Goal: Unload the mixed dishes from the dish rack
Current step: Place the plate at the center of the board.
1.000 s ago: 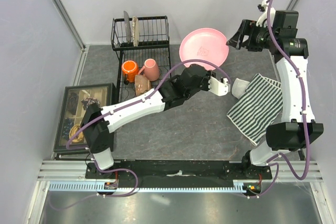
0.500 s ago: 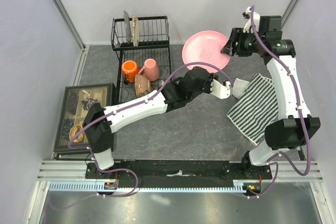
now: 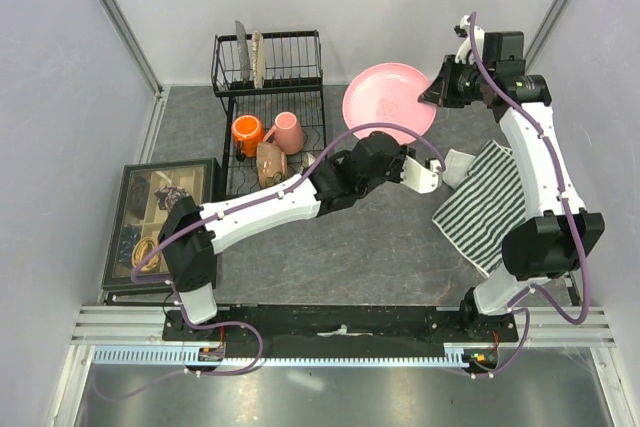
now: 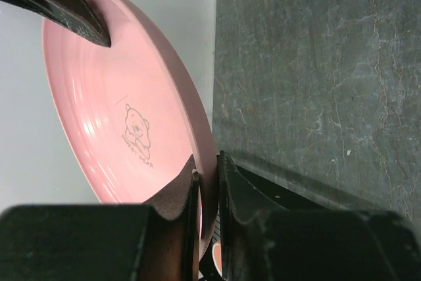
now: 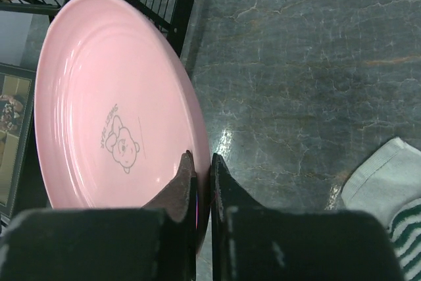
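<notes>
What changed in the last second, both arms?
The right pincer swung in leftward from the far right and closed on the right rim of the pink dish. The left pincer stayed clamped on the dish's near rim, so both now hold it. The dish rack, orange mug, pink mug and striped cloth are unchanged.

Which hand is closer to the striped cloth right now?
Left. The left hand grips the pink dish at its near rim, just beside the striped cloth; the right hand grips the far-right rim, farther back.
</notes>
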Robot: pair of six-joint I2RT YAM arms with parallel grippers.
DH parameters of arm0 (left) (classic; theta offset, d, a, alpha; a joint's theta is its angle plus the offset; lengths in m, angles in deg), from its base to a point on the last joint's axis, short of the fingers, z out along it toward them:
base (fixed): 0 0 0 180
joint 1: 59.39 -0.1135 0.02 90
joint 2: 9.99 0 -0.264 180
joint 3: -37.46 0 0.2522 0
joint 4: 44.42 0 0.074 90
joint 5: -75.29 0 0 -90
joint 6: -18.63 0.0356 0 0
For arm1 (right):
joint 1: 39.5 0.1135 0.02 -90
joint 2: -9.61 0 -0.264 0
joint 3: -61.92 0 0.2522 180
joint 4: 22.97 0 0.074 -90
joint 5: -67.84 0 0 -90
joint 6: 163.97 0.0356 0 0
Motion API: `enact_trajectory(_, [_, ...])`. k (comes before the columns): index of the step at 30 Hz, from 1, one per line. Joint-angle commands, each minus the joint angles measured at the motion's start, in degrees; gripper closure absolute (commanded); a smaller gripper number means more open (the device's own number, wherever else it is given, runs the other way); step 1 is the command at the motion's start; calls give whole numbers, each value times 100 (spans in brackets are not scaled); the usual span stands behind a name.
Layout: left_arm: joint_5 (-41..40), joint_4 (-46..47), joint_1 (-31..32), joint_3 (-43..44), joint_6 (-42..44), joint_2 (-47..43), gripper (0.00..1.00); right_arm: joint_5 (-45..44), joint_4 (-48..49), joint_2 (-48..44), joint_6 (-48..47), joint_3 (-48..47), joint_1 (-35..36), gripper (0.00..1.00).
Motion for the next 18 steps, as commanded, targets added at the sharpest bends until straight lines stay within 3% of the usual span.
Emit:
enact_trajectory(1, [-248,759,20,-10,95,-152,77,-372,113,220,-495,-62,-33,100])
enact_trajectory(2, [-266,812,20,-37,77,-160,73,-398,140,246,-495,-80,-33,100])
enact_trajectory(3, [-301,856,12,-63,69,-186,62,-416,149,316,-495,-97,-33,100])
enact_trajectory(5, [-345,971,3,-107,51,-222,53,-477,166,387,-504,-158,-41,100])
enact_trajectory(9, [-468,1033,-67,-151,-72,-318,22,-548,210,658,-521,-273,-50,100])
enact_trajectory(12, [-530,1182,-181,-213,-186,-450,13,-653,306,896,-548,-343,-50,100])
enact_trajectory(18, [-582,1138,-427,-616,-476,-854,11,-662,754,1581,-539,-405,-68,100])
